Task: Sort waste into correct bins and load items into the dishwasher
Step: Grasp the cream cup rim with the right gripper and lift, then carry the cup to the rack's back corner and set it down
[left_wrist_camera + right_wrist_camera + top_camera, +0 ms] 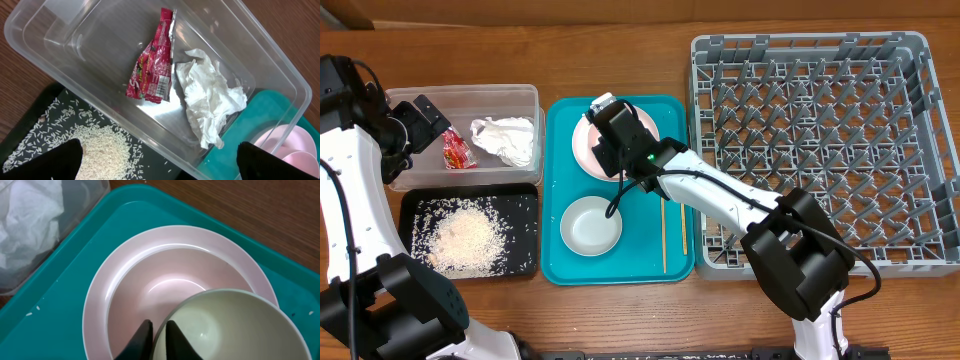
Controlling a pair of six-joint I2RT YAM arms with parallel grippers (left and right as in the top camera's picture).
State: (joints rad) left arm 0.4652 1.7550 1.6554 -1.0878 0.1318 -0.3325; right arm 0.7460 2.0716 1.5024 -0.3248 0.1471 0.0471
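Overhead top-down; wrists close, sharing plate [150, 280]

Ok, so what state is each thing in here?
left gripper: open, above the clear tub.
right gripper: shut on the rim of the pale bowl.
pale bowl: upright on the pink plate.
pink plate: on the teal tray.
second bowl: upright, empty, on the teal tray.
chopsticks: lying on the teal tray.
clear tub: holds red wrapper and napkin.
black tray: holds rice.
dish rack: nothing loaded.
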